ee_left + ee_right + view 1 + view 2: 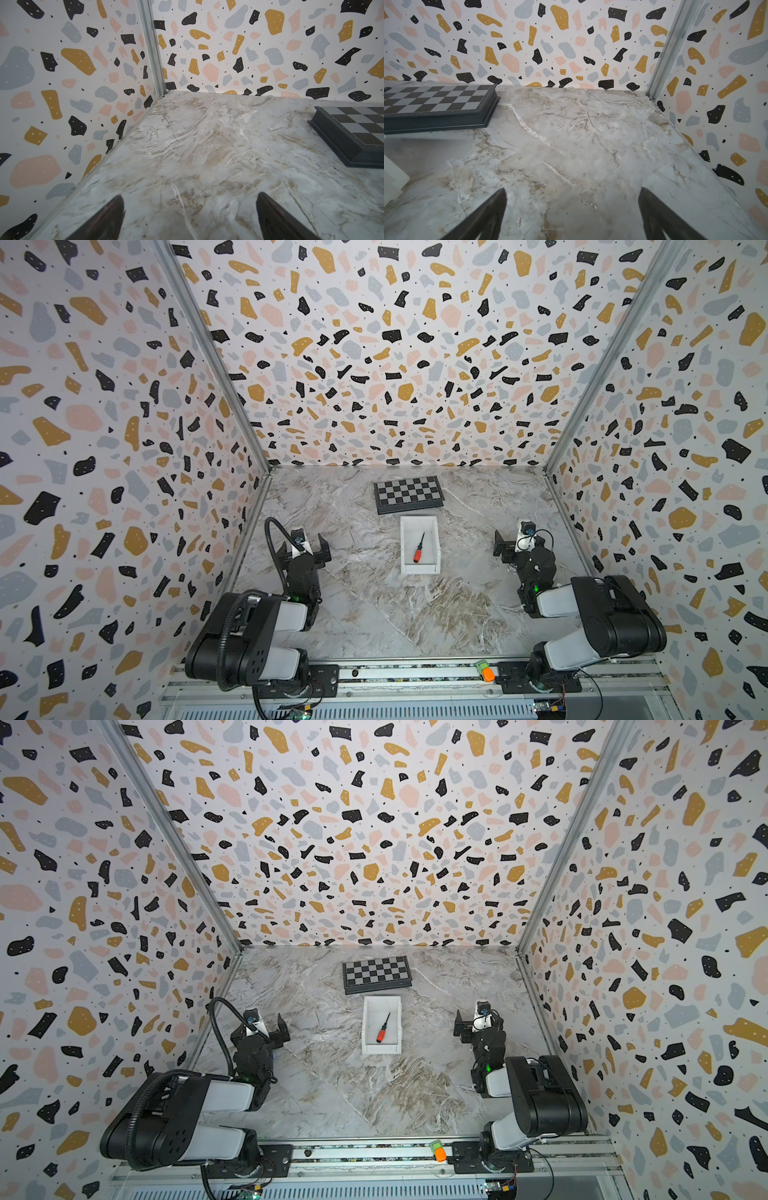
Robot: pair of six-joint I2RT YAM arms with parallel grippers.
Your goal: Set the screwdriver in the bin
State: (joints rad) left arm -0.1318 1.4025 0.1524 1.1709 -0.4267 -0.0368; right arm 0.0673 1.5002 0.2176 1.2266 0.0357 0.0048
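Marble table (374, 614) lies bare around chessboard and bin (419, 568) holding screwdriver (418, 549).

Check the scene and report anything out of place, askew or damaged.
Little stands out. The screwdriver lies at a slant inside the bin. The chessboard sits slightly askew. An orange-and-green block rests on the front rail, off the table. No spill or damage shows.

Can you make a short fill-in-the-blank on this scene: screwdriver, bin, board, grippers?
1. The red-orange-handled screwdriver lies inside the white plastic ____.
2. The white rectangular bin sits nearer the arms than the black-and-grey checkered ____.
3. The left gripper and right gripper both have ____ jaws, holding nothing.

Missing words: bin; board; open
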